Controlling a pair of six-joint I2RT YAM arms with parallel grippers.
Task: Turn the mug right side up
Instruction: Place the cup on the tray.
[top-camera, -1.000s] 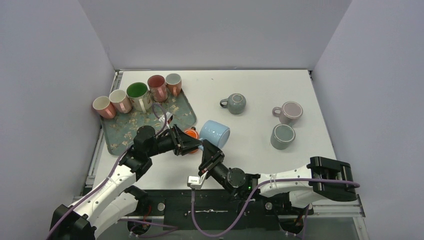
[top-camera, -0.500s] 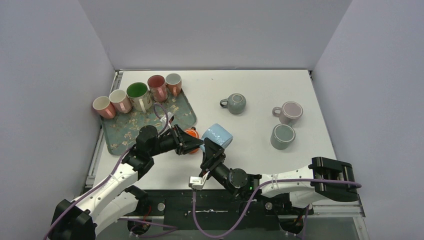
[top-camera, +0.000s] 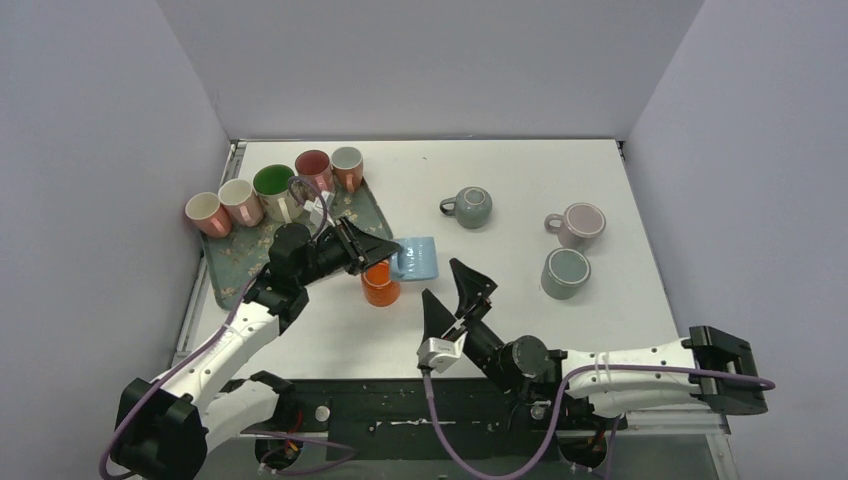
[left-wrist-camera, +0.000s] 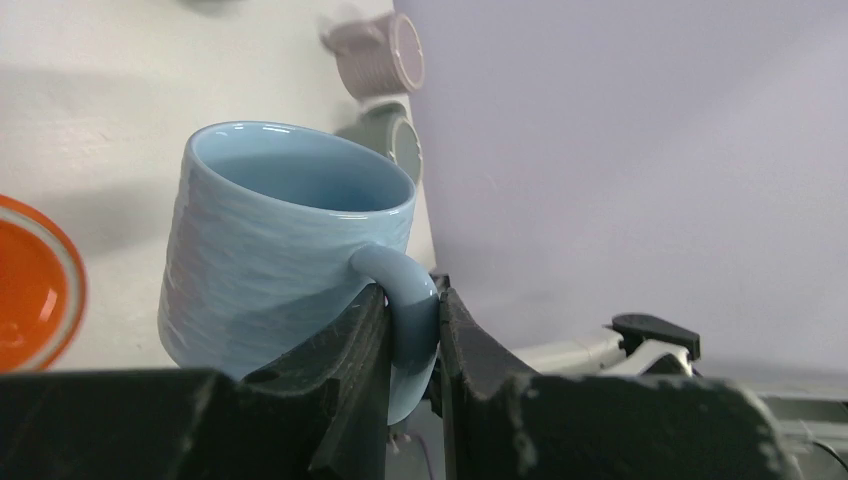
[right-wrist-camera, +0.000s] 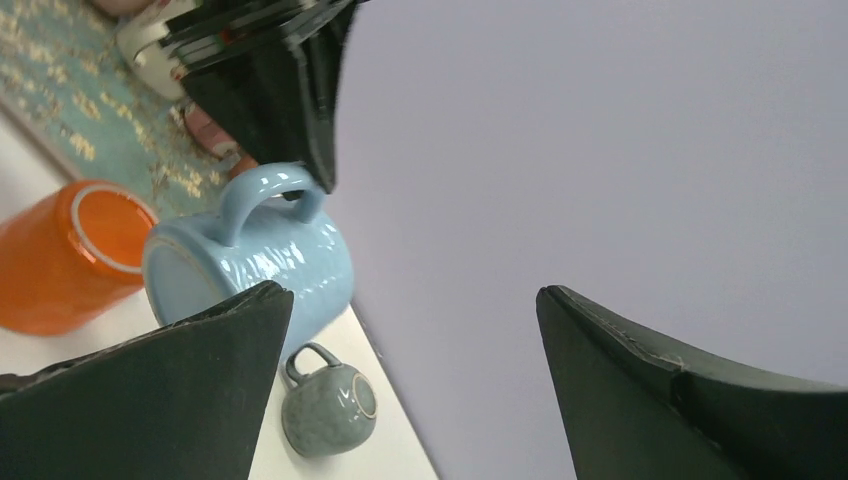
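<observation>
Tabletop (top-camera: 520, 170) — mug (top-camera: 415, 258) raised, right tool (top-camera: 438, 278) opened

Left gripper (top-camera: 389, 250): raised, jaws pinched on blue mug (top-camera: 419, 258) handle.
Right gripper (top-camera: 455, 293): jaws spread wide, holding nothing.

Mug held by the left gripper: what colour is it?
The mug is light blue, clearest in the left wrist view.
</observation>
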